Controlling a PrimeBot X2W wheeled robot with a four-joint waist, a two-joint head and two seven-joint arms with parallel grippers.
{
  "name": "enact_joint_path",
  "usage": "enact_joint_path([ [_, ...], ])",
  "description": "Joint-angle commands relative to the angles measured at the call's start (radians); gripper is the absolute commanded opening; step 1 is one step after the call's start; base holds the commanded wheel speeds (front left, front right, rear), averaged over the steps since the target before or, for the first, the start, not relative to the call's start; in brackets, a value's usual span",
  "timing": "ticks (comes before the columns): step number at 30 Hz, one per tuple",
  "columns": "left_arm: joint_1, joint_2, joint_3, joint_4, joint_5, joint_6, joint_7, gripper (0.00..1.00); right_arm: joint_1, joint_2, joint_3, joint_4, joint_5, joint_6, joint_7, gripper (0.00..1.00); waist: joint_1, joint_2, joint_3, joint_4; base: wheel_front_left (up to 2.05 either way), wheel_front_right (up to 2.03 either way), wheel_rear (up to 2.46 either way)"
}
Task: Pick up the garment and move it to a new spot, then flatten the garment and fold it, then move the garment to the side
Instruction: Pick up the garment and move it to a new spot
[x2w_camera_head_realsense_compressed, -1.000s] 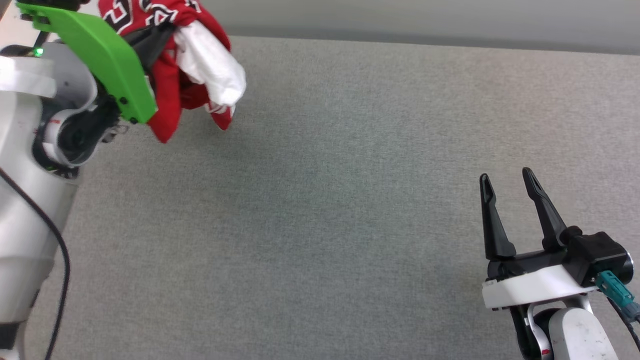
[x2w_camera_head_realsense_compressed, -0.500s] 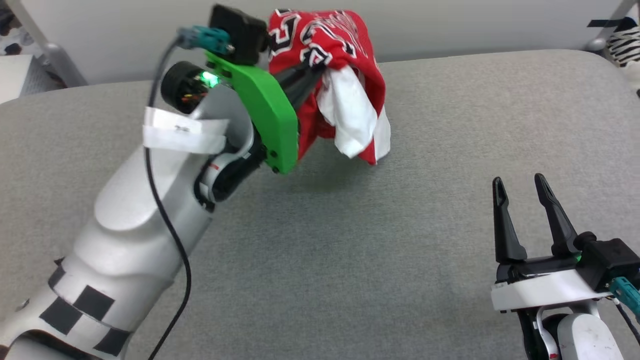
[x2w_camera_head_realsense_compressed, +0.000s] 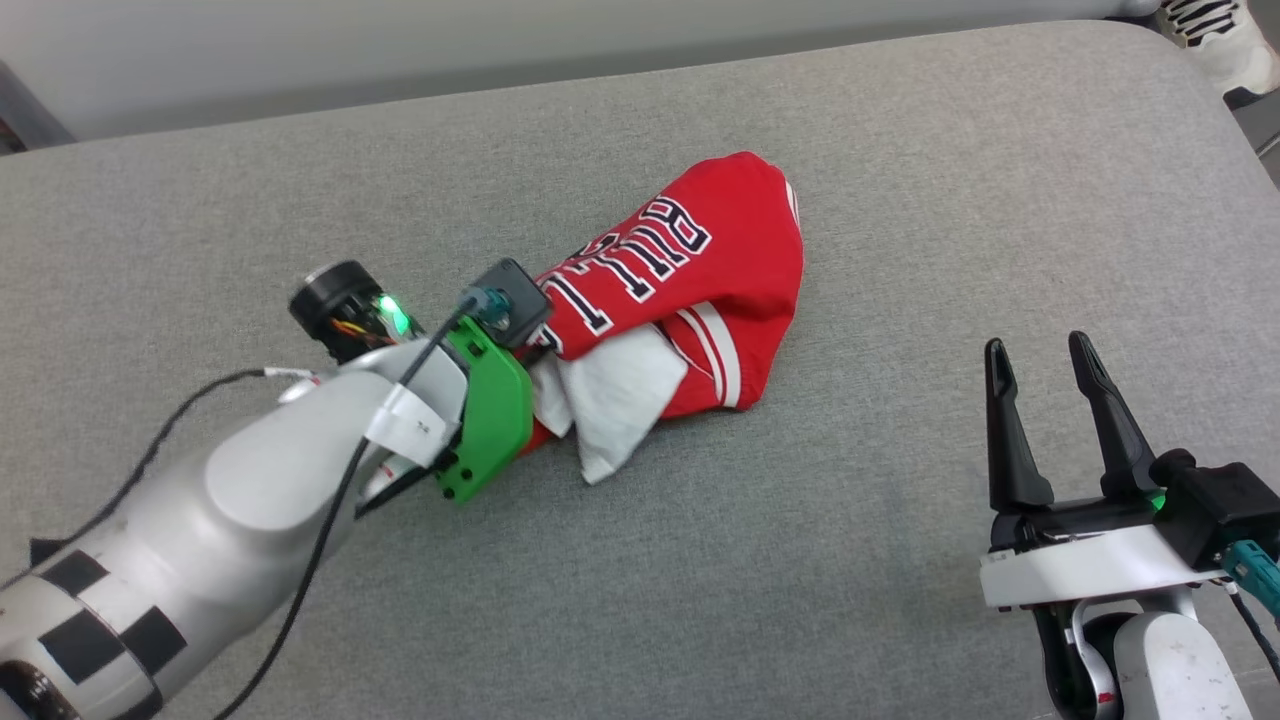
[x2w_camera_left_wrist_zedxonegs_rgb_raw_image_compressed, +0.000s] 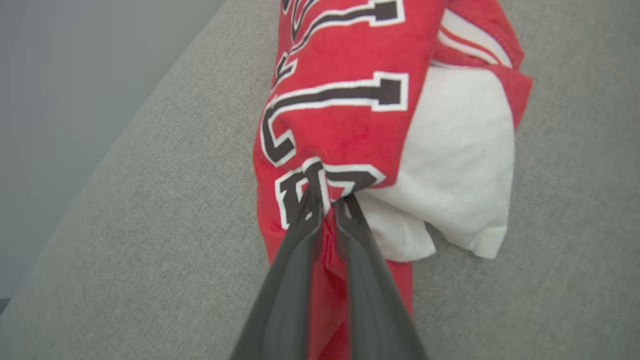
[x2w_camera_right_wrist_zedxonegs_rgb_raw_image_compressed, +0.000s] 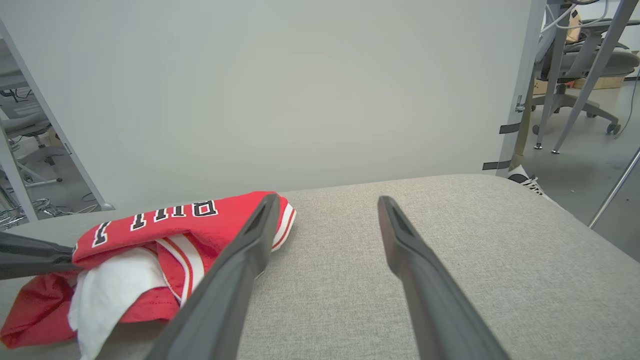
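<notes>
So the shirt (x2w_camera_head_realsense_compressed: 700, 290) is lying in a bunched heap around the middle of the grey table (x2w_camera_head_realsense_compressed: 800, 560), BULLS lettering facing up, with a white sleeve (x2w_camera_head_realsense_compressed: 620, 400) poking out underneath. The left end effector (x2w_camera_left_wrist_zedxonegs_rgb_raw_image_compressed: 327, 197) is pinched tight on the red fabric at the heap's left edge. The right end effector (x2w_camera_head_realsense_compressed: 1040, 352) sits well off to the right, fingers spread apart.

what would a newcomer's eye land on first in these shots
The crumpled red-and-white jersey with black lettering stands out, lying in a heap near the middle of the grey padded surface. The left tool is shut on a fold of it, just past a bright green bracket. The right tool stands open, apart at lower right.
</notes>
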Motion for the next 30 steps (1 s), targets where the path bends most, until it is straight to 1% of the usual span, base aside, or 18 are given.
enact_joint_path([
  [1, -0.044, 0.010, -0.006, 0.032, 0.001, -0.001, -0.026, 0.00, -0.016, -0.001, 0.000, 0.002, 0.007, -0.001, -0.005, 1.00, 0.0000, 0.0000, 0.008, 0.009, 0.00, 0.00, 0.00],
  [4, -0.073, 0.004, -0.019, 0.095, -0.004, -0.001, -0.075, 0.00, -0.018, -0.001, -0.001, 0.008, 0.003, -0.001, -0.005, 1.00, 0.0000, 0.0000, 0.004, 0.026, 0.00, 0.00, 0.00],
  [5, -0.079, -0.001, -0.023, 0.115, -0.006, -0.001, -0.091, 1.00, -0.019, -0.001, -0.003, 0.011, 0.001, -0.001, -0.005, 1.00, 0.0000, 0.0000, 0.000, 0.032, 0.00, 0.00, 0.00],
  [12, -0.075, -0.042, -0.024, 0.249, -0.014, 0.001, -0.189, 1.00, -0.006, -0.001, -0.008, 0.032, -0.004, -0.001, -0.005, 1.00, 0.0000, 0.0000, -0.047, 0.081, 0.00, 0.00, 0.00],
  [16, -0.036, -0.075, 0.043, 0.310, -0.076, 0.038, -0.294, 1.00, 0.013, -0.001, -0.026, 0.042, -0.015, -0.001, -0.005, 1.00, 0.0000, 0.0000, -0.094, 0.120, 0.00, 0.00, 0.00],
  [19, 0.005, -0.092, 0.108, 0.317, -0.135, 0.071, -0.378, 1.00, 0.035, -0.001, -0.039, 0.048, -0.026, -0.001, -0.005, 1.00, 0.0000, 0.0000, -0.130, 0.148, 0.00, 0.00, 0.00],
  [22, 0.064, -0.103, 0.193, 0.272, -0.199, 0.098, -0.430, 1.00, 0.062, -0.001, -0.060, 0.055, -0.041, -0.001, -0.005, 1.00, 0.0000, 0.0000, -0.161, 0.179, 0.00, 0.00, 0.00],
  [24, 0.111, -0.100, 0.256, 0.213, -0.218, 0.117, -0.442, 1.00, 0.075, -0.001, -0.072, 0.058, -0.048, -0.001, -0.005, 1.00, 0.0000, 0.0000, -0.176, 0.195, 0.00, 0.00, 0.00],
  [27, 0.206, -0.089, 0.391, 0.055, -0.165, 0.162, -0.443, 1.00, 0.092, -0.001, -0.085, 0.060, -0.059, -0.001, -0.005, 1.00, 0.0000, 0.0000, -0.190, 0.215, 0.00, 0.00, 0.00],
  [30, 0.364, -0.101, 0.538, -0.121, -0.071, 0.203, -0.444, 1.00, 0.107, -0.001, -0.097, 0.061, -0.070, -0.001, -0.005, 1.00, 0.0000, 0.0000, -0.201, 0.233, 0.00, 0.00, 0.00],
])
